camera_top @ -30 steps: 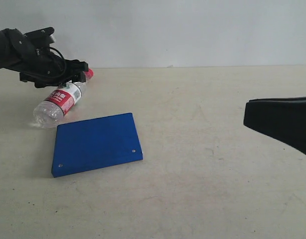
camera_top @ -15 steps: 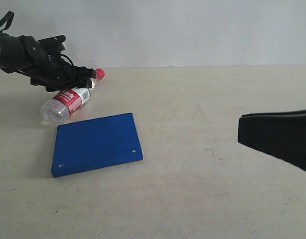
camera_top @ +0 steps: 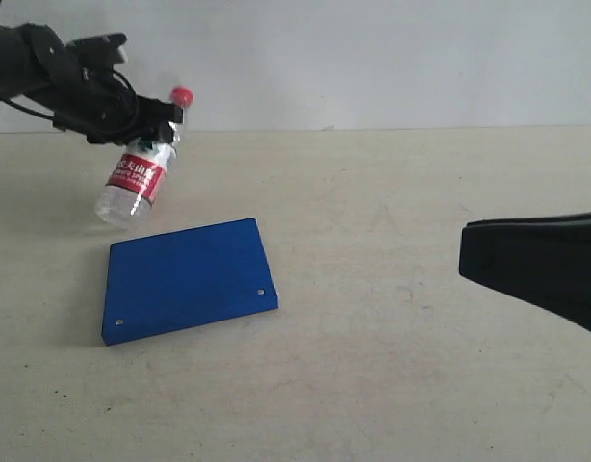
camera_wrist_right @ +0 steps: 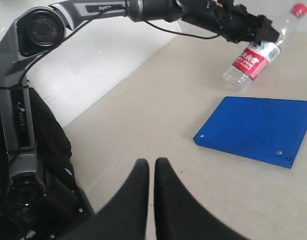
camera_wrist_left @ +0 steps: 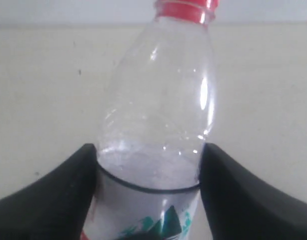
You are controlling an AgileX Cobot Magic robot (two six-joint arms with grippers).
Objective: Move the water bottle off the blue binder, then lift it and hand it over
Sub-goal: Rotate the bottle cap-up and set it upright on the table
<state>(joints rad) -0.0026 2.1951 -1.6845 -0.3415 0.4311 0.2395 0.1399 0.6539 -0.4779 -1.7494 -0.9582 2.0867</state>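
The left tool (camera_top: 157, 127) is clenched on the water bottle (camera_top: 134, 181), grasping it around the top edge of the label, well below the red cap (camera_top: 182, 95). In the left wrist view its two black fingers (camera_wrist_left: 53, 197) press against opposite sides of the bottle, at the top edge of the red, white and green label band (camera_wrist_right: 251, 61).

The bottle hangs tilted. Its cap is uppermost and leans toward the right of the exterior view, and its base points down and to the left. It sits over the far left part of the pale worktop (camera_top: 392, 366), in front of the white wall (camera_top: 372, 58). Its base is low, and whether it touches the worktop cannot be made out.

The bottle is off the blue binder (camera_top: 185, 279) and apart from it, just beyond the binder's far left corner as the exterior view shows it. The binder lies flat and closed on the worktop, left of the middle, with one silver rivet (camera_top: 261, 292) near its front right corner and another (camera_top: 119, 322) near its front left corner.

The left arm (camera_wrist_right: 93, 10) reaches in from the left edge of the exterior view, black, with cables looped along it.

The right tool (camera_top: 474, 252) is clenched, and the right wrist view shows its two black fingers (camera_wrist_right: 133, 200) lying side by side with only a thin slit between them. It hovers at the right side of the exterior view with its tip pointing left, well apart from both the binder and the bottle
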